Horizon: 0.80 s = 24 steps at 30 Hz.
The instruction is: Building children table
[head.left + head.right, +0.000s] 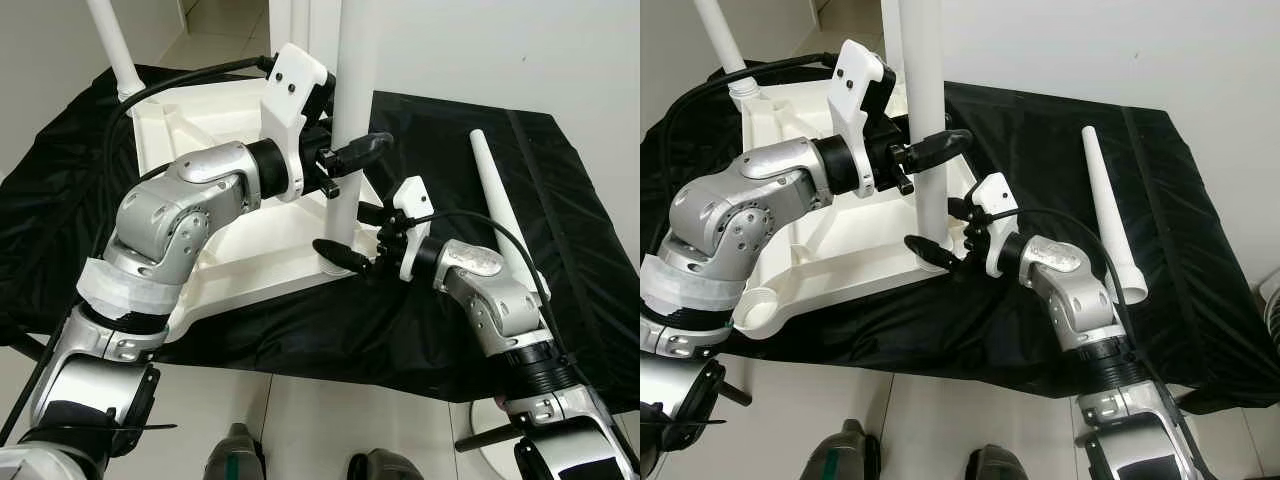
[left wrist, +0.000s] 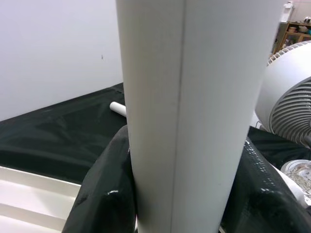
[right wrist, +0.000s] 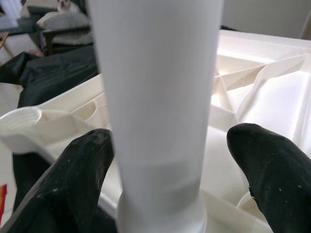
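White plastic tabletop (image 1: 240, 255) is laid upside down on a black cloth (image 1: 500, 150), ribbed underside up. One white leg (image 1: 352, 110) is stood upright in the tabletop corner nearest the robot's right side; smooth round tube with a faint seam. A second leg (image 1: 112, 40) is stood in the far corner socket. A third leg (image 1: 500, 205) is laid loose on the cloth, right of the tabletop.

Left gripper (image 1: 345, 160) is clamped on the upright leg partway up, forearm bent across the tabletop. Right gripper (image 3: 180, 160) is set low at the leg's base, fingers (image 3: 63, 179) spread wide either side; one touches the leg, the other is apart.
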{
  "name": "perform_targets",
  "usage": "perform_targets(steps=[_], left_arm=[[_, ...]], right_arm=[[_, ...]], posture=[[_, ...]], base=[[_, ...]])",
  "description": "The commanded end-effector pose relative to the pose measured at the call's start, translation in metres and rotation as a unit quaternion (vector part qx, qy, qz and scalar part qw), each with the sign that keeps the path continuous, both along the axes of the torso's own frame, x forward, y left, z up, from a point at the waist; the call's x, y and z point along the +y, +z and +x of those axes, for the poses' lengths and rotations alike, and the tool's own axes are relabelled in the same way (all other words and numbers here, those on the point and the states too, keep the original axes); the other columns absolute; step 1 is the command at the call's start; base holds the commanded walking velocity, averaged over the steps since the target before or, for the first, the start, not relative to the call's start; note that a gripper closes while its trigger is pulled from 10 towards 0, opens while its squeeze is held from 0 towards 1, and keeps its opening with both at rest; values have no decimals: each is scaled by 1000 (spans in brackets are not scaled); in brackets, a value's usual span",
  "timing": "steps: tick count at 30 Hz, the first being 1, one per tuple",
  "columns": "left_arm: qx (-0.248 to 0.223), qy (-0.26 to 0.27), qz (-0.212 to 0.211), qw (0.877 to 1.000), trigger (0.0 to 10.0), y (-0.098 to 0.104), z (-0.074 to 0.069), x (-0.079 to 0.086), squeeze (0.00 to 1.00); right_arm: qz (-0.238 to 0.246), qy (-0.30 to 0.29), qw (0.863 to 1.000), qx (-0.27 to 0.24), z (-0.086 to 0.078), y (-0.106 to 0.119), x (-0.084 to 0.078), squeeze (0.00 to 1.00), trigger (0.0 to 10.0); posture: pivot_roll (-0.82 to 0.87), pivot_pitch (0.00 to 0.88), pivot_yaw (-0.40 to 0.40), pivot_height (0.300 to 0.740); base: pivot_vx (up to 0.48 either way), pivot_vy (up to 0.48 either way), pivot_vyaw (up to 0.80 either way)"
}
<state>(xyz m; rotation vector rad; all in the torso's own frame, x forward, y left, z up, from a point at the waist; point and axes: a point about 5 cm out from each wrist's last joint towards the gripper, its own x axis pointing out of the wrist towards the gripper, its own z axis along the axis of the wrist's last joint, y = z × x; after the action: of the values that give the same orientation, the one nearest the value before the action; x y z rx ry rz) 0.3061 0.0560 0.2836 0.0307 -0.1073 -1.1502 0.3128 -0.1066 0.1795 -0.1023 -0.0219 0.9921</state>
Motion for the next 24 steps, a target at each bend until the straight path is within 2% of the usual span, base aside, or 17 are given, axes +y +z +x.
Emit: perform_targets(steps=[1,2,3,4,5,9,11,14,16,19,20,21,22,23,24], left_arm=[[-6,-7,2,1000,10000,7,1,0,0],[0,17,-2,1000,10000,10,6,1,0],[0,17,-2,1000,10000,10,6,1,0],[5,42,-13,999,10000,15,11,2,0],[9,67,-26,997,10000,19,16,4,0],[17,94,-41,995,10000,23,22,6,0],[23,135,-50,989,10000,24,29,7,0],[21,154,-48,987,10000,25,32,7,0],[12,179,-59,982,10000,31,34,6,0],[3,189,-62,980,10000,34,34,5,0],[-7,202,-64,977,10000,39,34,1,0],[-7,202,-64,977,10000,39,34,1,0],[-16,210,-69,975,10000,44,33,-4,0],[-16,210,-69,975,10000,44,33,-4,0],[-21,215,-74,974,10000,48,33,-9,0]], right_arm=[[4,-11,1000,-6,3,3,1,1000,10000],[15,-35,999,-13,8,5,4,1000,10000],[15,-35,999,-13,8,5,4,1000,10000],[25,-70,997,-20,15,8,6,1000,10000],[33,-102,994,-25,21,11,8,27,10000],[44,-138,989,-27,28,15,9,0,10000],[53,-179,982,-31,35,18,9,0,10000],[58,-197,978,-34,38,19,9,0,10000],[58,-238,968,-50,44,24,8,0,10000],[60,-260,962,-58,47,26,7,0,10000],[67,-291,952,-66,50,30,8,0,10000],[67,-291,952,-66,50,30,8,0,10000],[74,-321,941,-73,53,33,9,0,10000],[74,-321,941,-73,53,33,9,0,10000],[80,-343,933,-77,55,36,10,0,10000]], posture=[[79,0,-13,740],[83,0,-20,740],[83,0,-20,740],[84,0,-23,740],[82,0,-26,740],[80,0,-26,740],[82,0,-29,740],[82,0,-29,740],[82,0,-30,740],[82,0,-30,740],[81,0,-27,740],[81,0,-27,740],[81,0,-27,740],[81,0,-27,740],[81,0,-28,740]], base=[[0,0,0],[0,0,0],[0,0,0],[0,0,0],[0,0,0],[0,0,0],[0,0,0],[0,0,0],[0,0,0],[0,0,0],[0,0,0],[0,0,0],[0,0,0],[0,0,0],[0,0,0]])
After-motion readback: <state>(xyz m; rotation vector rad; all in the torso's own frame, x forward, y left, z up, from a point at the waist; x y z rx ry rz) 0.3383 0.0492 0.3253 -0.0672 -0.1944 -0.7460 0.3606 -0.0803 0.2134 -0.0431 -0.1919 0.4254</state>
